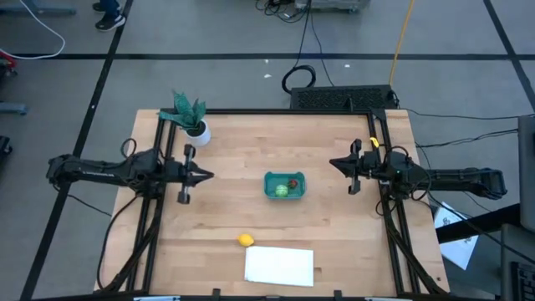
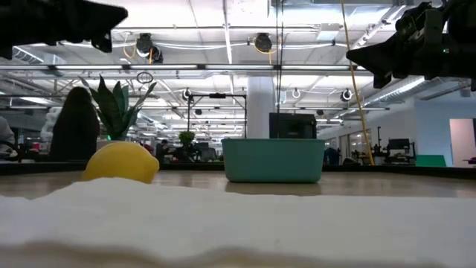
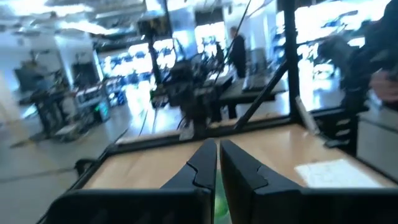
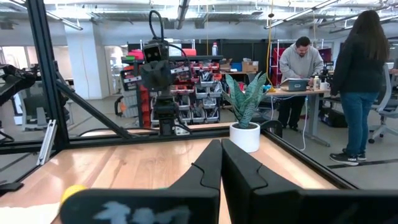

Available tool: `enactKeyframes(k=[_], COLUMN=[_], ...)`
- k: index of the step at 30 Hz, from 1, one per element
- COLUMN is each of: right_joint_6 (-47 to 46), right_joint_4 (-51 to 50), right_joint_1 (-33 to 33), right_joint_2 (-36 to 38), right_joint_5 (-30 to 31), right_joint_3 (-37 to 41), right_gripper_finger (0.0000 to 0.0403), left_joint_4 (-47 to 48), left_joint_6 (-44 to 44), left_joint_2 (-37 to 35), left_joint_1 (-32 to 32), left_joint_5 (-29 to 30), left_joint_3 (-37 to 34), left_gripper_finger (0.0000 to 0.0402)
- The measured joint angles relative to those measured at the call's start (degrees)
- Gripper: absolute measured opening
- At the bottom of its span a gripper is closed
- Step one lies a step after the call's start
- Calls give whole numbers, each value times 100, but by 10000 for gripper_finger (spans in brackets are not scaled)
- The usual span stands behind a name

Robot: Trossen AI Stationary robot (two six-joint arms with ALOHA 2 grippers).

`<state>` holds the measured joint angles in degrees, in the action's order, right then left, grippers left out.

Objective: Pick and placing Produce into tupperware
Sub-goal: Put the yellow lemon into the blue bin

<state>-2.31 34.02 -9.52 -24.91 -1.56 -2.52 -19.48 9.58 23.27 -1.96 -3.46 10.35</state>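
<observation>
The teal tub (image 1: 285, 186) stands mid-table, and the round green piece (image 1: 282, 191) and the small red piece (image 1: 293, 182) lie inside it. In the low view only the tub's wall (image 2: 274, 160) shows. The yellow lemon (image 1: 245, 241) rests on the bare wood nearer the near edge, and it looms large in the low view (image 2: 120, 162). My left gripper (image 1: 210, 176) hovers shut above the table, left of the tub. My right gripper (image 1: 333, 163) hovers shut to the tub's right. Both point toward the tub, and neither holds anything.
A flat white sheet (image 1: 279, 266) lies by the near edge, just right of the lemon. A green plant in a white pot (image 1: 192, 121) stands at the far left corner. A black frame (image 1: 267, 111) rims the table. People stand in the room beyond (image 4: 357, 81).
</observation>
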Motion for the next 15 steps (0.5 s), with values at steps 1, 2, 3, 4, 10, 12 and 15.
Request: enactKeyframes(k=[1,2,3,4,10,12,15], right_joint_6=[2,2,5,15,20,20,20], right_joint_4=[-1,0,0,-2,-12,-36,-59], right_joint_1=[0,0,0,0,0,0,0], right_joint_2=[0,0,0,0,-2,-4,-8], right_joint_5=[0,0,0,0,0,0,0], right_joint_3=[2,2,2,2,2,2,2], right_gripper_finger=[0,0,0,0,0,0,0], left_joint_4=[-100,-198,-296,-378,-599,-593,-574], left_joint_6=[-3,-2,10,18,-103,-136,-224], left_joint_2=[0,0,0,-2,65,173,456], left_joint_1=[-37,-72,-113,-144,-310,-370,-457], left_joint_5=[-65,-134,-202,-253,-242,-90,136], left_joint_3=[0,0,0,0,0,19,201], left_gripper_finger=[26,26,26,26,26,26,26])
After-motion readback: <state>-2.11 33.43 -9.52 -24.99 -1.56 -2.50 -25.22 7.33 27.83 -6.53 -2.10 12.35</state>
